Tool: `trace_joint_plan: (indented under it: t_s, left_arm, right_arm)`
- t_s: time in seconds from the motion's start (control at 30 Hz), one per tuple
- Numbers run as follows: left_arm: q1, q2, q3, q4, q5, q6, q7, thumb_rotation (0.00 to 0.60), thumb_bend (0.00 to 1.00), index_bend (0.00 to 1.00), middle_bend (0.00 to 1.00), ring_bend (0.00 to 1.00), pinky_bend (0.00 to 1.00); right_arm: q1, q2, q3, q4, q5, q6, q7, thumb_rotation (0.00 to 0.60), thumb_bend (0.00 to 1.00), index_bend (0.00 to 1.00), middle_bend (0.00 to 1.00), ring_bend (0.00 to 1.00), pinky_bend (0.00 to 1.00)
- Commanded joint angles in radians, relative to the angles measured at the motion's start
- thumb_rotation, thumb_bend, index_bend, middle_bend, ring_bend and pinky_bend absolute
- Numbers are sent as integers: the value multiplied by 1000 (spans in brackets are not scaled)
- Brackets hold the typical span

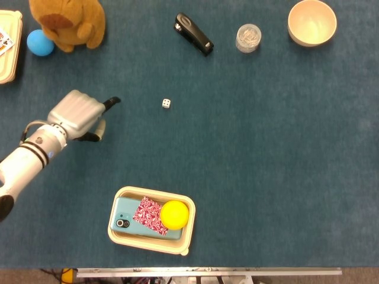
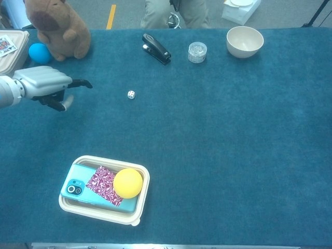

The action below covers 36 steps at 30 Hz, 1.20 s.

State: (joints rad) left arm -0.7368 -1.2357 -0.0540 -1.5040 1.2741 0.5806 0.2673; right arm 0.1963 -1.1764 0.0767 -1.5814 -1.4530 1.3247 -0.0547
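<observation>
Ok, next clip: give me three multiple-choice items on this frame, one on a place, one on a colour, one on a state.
1. Where does the yellow ball lie?
A. in the bowl
B. in the tray, on the phone
C. beside the stapler

2. What colour is the ball beside the stuffed toy?
A. blue
B. red
C. green

3. What is the left robot hand doing?
A. gripping the die
B. pressing on the tray
C. holding nothing, above the cloth

Answers: 1 B, it sits in the tray on the phone. 2 A, the blue ball shows plainly. 3 C, the die lies apart from its fingers.
</observation>
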Motion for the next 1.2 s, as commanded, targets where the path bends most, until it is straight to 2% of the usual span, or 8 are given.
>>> trace_joint_plan:
  t_s: [0.03,0.2,0.7,1.2]
  left_arm:
    - [-21,-13,2,4,-9,-16,3,314,766,68,1000,1000,1000]
    - [-63,-49,1,15,-21,-41,9,289,772,69,1000,1000,1000]
    - [-140,-144,14,100,-78,-69,15,288,771,74,1000,1000,1000]
    - [-183,-192,28,146,-115,-78,2,288,771,78,1000,1000,1000]
  right_arm:
    - [3,-3,0,5,1,-4,4,600,284,215,240,180,335]
    - [8,-8,2,18,5,-9,15,600,284,216,239,180,335]
    - [-10,14,3,26,16,15,43,600,284,216,240,181,335]
    - [-19,20,1,41,22,19,70,600,284,216,240,180,335]
